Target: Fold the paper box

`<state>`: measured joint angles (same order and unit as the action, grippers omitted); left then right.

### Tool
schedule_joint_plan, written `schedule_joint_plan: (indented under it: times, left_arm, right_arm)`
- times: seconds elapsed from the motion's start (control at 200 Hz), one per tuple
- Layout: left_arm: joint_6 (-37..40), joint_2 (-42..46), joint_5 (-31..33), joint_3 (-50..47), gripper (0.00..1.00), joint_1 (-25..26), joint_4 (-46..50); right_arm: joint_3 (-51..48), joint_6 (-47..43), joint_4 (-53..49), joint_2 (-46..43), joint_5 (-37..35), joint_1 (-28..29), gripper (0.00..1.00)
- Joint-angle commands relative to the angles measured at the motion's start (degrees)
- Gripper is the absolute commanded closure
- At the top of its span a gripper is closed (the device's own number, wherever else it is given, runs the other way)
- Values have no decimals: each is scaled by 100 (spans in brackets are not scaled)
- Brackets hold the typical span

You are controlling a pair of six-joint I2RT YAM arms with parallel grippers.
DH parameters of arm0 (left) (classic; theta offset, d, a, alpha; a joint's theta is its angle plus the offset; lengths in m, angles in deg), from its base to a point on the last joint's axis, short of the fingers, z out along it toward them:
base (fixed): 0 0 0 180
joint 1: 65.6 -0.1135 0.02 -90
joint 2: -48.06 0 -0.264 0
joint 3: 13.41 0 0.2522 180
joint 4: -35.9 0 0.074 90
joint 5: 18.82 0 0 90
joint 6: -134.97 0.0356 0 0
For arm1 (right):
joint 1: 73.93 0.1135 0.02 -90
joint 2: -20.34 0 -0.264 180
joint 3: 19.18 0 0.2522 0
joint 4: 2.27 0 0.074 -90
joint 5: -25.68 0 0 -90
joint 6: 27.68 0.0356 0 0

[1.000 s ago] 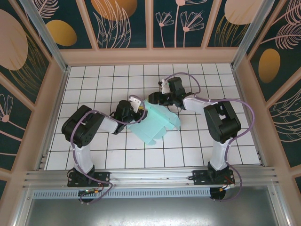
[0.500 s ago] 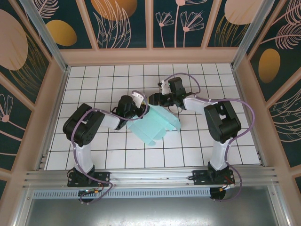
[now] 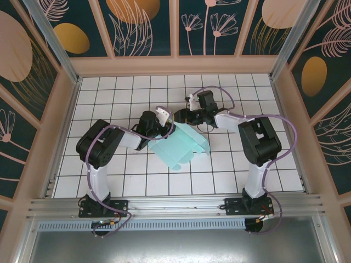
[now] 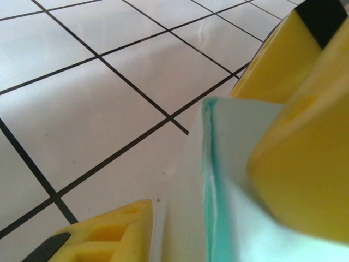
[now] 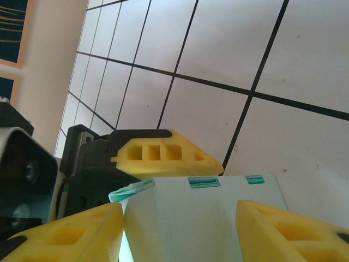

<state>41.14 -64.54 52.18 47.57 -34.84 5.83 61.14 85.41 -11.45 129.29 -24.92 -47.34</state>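
The paper box (image 3: 178, 145) is a pale mint-green card shape, partly folded, lying on the white tiled floor. My left gripper (image 3: 163, 123) is at the box's upper left edge. In the left wrist view this gripper (image 4: 202, 185) is part open, closing on a raised double-layer wall of the paper box (image 4: 218, 218), with one yellow finger on each side. My right gripper (image 3: 182, 116) is at the box's far corner. It stands open (image 5: 181, 210), its fingers (image 5: 65, 234) in front of a box panel (image 5: 185, 218) with small slots along its top edge.
The white tiled floor (image 3: 109, 164) is ringed by tan walls (image 3: 175, 66). The two grippers sit close together over the box's far edge, and the left gripper's finger (image 5: 163, 155) shows just beyond the panel in the right wrist view.
My left gripper moved up and right along the box's left edge and narrowed onto the wall. The box shifted slightly. The right arm stayed almost still.
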Motion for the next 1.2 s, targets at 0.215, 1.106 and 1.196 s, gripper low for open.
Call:
schedule_joint_plan:
  times: [0.215,1.106,1.196]
  left_arm:
    - [7,-104,-117,-8,81,4,-106]
    - [-768,-159,-198,-37,100,0,-762]
    - [-845,-181,-419,-81,100,-13,-951]
  right_arm:
    - [-134,205,55,48,227,-92,43]
    - [-932,995,1135,-1086,-387,-407,32]
    - [-1106,1118,1193,-1203,-487,-567,35]
